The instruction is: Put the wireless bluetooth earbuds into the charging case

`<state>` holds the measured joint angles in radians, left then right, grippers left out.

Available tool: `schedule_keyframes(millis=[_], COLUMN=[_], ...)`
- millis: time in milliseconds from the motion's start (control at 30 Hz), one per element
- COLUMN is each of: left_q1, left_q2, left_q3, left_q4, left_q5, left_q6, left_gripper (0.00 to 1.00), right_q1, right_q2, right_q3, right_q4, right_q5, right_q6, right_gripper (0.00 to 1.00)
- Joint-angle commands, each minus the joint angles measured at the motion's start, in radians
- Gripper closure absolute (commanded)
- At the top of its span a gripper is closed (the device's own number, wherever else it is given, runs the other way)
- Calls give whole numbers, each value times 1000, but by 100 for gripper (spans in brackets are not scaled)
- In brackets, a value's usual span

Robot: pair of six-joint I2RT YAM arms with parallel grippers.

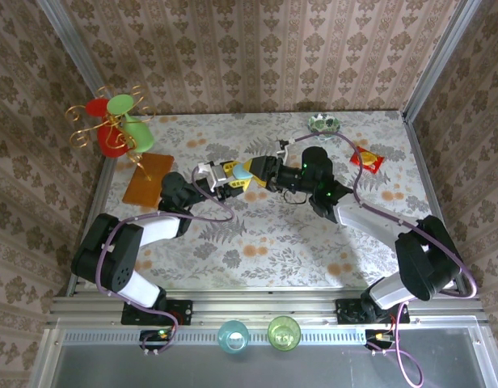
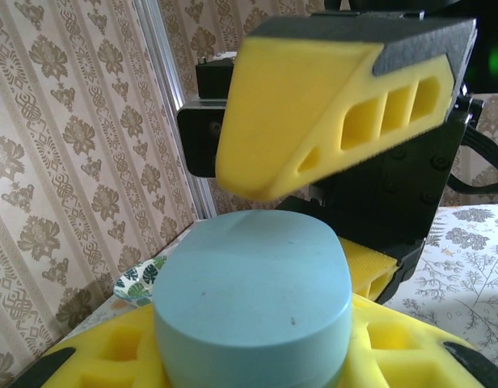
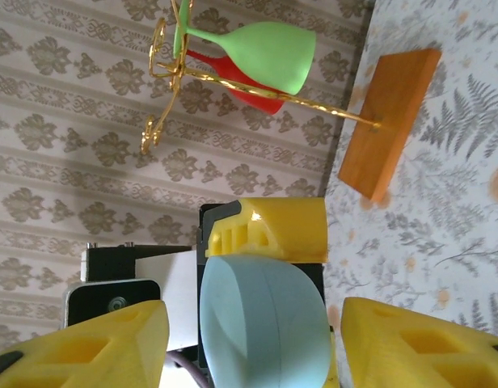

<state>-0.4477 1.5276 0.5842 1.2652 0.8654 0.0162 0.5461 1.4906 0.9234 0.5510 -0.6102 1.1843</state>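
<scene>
The charging case, a smooth light-blue pebble, is held above the middle of the table with my left gripper shut on it. In the left wrist view the case sits between my yellow fingers, lid closed. My right gripper faces it from the right; one of its fingers hangs just over the case. In the right wrist view the case lies between my open right fingers, with a small gap on each side. The earbuds are out of view.
A gold stand with green and red glasses rises from a wooden base at the back left. A leaf-patterned dish and a red packet lie at the back right. Two cups stand by the arm bases.
</scene>
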Motion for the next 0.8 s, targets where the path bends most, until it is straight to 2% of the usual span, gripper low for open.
schedule_keyframes(millis=[0,133,233,333,467,600,767], left_q1=[-2,-2,-2,-3,-2,-3,-2], left_q2=[-29,-25,-21,-26,-28,-20,-18], left_q3=[29,27,23,12,-27,-81,-139], left_q4=[29,29,28,28,24,21,-12], left_q5=[3,0,-11,-39,-84,-117,-157], left_q6=[-22,-16,-7,7,40,55,46], left_gripper=[73,72,64,35,15,9,8], right_q1=[2,0,-6,-16,-33,-49,-67], right_q2=[7,6,4,-6,-31,-41,-6], right_q3=[-3,-5,-5,-6,-18,-44,-47], right_q4=[95,64,53,22,-85,-193,-285], right_q5=[-49,-41,-37,-14,86,225,326], right_q6=[49,38,30,6,-79,-172,-228], right_gripper=[50,69,73,73,73,73,73])
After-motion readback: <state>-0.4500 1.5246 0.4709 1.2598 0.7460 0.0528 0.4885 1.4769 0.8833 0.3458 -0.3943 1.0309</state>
